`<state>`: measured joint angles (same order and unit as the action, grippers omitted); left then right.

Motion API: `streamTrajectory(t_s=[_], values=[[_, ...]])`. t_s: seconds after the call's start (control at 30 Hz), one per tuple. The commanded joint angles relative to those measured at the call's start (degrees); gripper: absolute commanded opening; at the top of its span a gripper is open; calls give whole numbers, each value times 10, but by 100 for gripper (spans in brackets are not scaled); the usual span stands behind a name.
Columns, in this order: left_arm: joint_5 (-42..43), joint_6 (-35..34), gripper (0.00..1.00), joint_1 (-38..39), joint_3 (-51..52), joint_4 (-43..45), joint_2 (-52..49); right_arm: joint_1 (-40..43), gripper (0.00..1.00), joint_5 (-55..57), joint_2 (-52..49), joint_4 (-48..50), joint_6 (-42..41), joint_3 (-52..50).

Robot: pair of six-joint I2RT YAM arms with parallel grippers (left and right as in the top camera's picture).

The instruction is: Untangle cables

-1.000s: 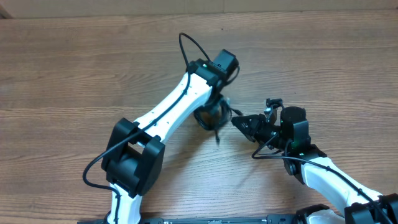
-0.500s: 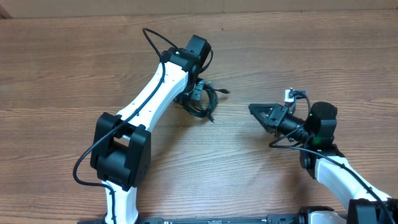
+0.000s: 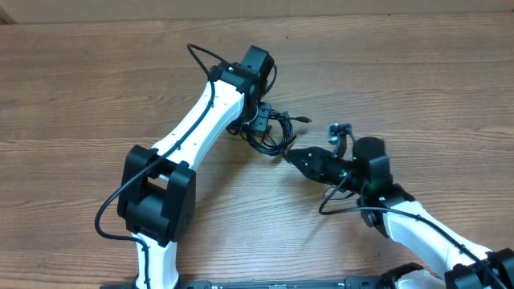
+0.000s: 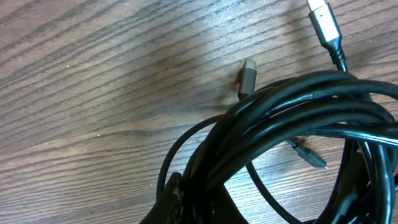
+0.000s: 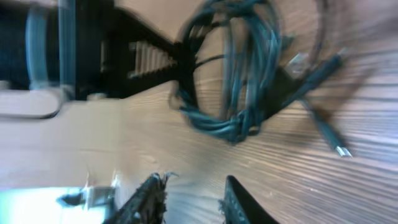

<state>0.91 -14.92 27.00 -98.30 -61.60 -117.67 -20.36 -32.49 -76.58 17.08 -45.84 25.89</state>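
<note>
The cables [image 3: 275, 132] are hanging in one tight, overlapping coil above the middle of the bench [image 3: 88, 72]. A silver plug [image 4: 324, 22] and a grey plug [image 4: 248, 76] are poking out of the loops over bare wood. The left pincer [image 3: 260, 122] is clamping together on the left side of the coil, apparently pinching several strands at once. The right pincer [image 3: 292, 155] is pointing at the coil's near right edge, just beside it, with its jaws apart and nothing between them. The main risk, as I judge it, is that the right pincer is lining up on a bunch of strands rather than a single one. A pull would then be tightening the tangle or dragging the whole coil instead of freeing a cord. The right wrist view is smearing, so I cannot tell which strand is in line. A strand this thin could also be slipping out between the fingers. A plug could be catching inside a loop while being drawn through, and the two pincers are working close enough to bump each other. The bench is showing smooth brown wood grain below the coil. Beyond its far edge only a pale strip [image 3: 241, 6] is showing, and I cannot tell what it is.
</note>
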Motion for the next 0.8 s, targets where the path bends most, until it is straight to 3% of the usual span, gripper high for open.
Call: streamTrajectory(t_s=[0.0,0.1,0.2,0.5,0.77], values=[[13,-10,4,2,-15,-1,0,-22,27,129,0,-92,89,77],[13,-10,4,2,-15,0,0,-46,27,232,0,-219,133,155],[16,-10,4,2,-15,0,0,-59,26,294,0,-276,134,197],[28,-10,4,7,-15,0,0,-126,26,441,-15,-293,147,203],[36,-10,4,8,-15,0,0,-150,26,456,-61,-290,149,204]])
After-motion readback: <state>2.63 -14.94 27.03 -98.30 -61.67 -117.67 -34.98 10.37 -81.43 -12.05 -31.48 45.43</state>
